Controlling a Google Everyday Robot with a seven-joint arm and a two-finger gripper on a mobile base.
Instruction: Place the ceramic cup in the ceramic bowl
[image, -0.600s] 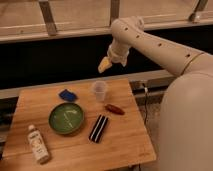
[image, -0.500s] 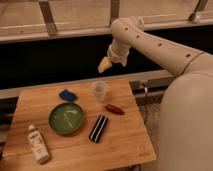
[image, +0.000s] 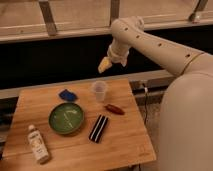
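Wooden table (image: 125, 145) fills the lower left of the frame and carries several things. At its back edge stands the ceramic cup (image: 99, 91), upright, with a small blue object (image: 68, 95) to its left and a red object (image: 114, 109) just below and right of it. The ceramic bowl (image: 66, 118) lies left of centre, apart from the cup. A black striped object (image: 98, 128) lies beside the bowl on the right, and a white bottle (image: 38, 145) lies at the lower left. The gripper (image: 105, 65) hangs in the air directly above the cup, holding nothing visible; it is open.
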